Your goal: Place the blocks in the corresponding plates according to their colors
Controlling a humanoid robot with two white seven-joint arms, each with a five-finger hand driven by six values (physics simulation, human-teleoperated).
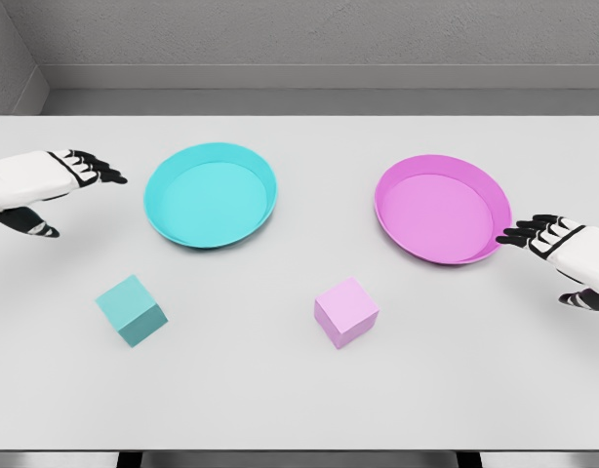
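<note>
Grey walls close off the back of a pale bench (299,409) that carries four things in all: two blocks and two plates. One block is teal (132,310), a plain matte cube turned slightly on its base, resting forward of the left hand's fingers (97,168) and a little inward of them. One block is pink (346,311), a paler cube of like build, also turned a bit, lying well inward of the right hand's fingers (526,234) and forward of them. Both blocks sit on the bare bench, outside the plates. Behind them are the plates, one each: the teal plate (211,195), round with a shallow raised rim, lies just inward of the left fingertips, apart from them; the pink plate (442,208), same shape, has its outer rim close beside the right fingertips, seemingly not touching. Nothing lies between either block and the plate of its colour. The left hand (41,187) hovers at the left edge, fingers loosely spread and holding nothing; the right hand (568,255) at the right edge is likewise relaxed and empty.
</note>
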